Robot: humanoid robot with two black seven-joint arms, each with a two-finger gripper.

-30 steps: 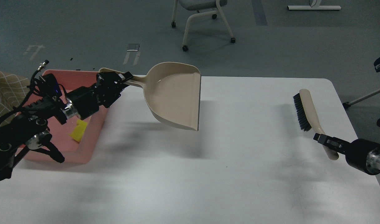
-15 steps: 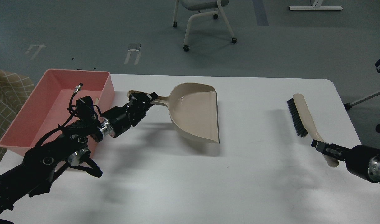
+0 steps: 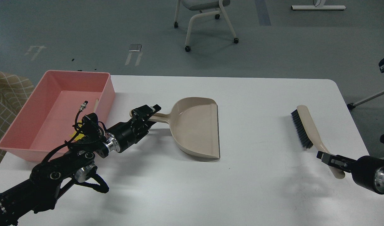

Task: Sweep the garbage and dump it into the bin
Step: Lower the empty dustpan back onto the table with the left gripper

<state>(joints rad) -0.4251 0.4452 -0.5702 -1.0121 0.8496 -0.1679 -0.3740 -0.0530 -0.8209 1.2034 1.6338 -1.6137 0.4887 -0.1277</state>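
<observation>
The pink bin [image 3: 75, 73] stands at the table's back left. A small patch of the yellow chunk [image 3: 73, 136] shows inside it, mostly hidden behind my left arm. A thin tan-edged piece [image 3: 95, 104], perhaps the bread slice, leans on the bin's right inner wall. My left gripper [image 3: 146, 113] is open at the handle of the beige dustpan [image 3: 196, 128], which lies flat and empty on the table just right of the bin. My right gripper [image 3: 328, 158] is shut on the handle of the black-bristled brush [image 3: 303, 128], which is held at the table's right side.
The white table [image 3: 258, 188] has its right edge just beyond the brush. A wheeled chair [image 3: 207, 18] stands on the floor behind the table. A checked fabric [image 3: 6, 91] lies left of the bin.
My left arm has carried the dustpan from a raised, tilted pose beside the bin down and right, to lie flat on the table. The brush has sunk slightly.
</observation>
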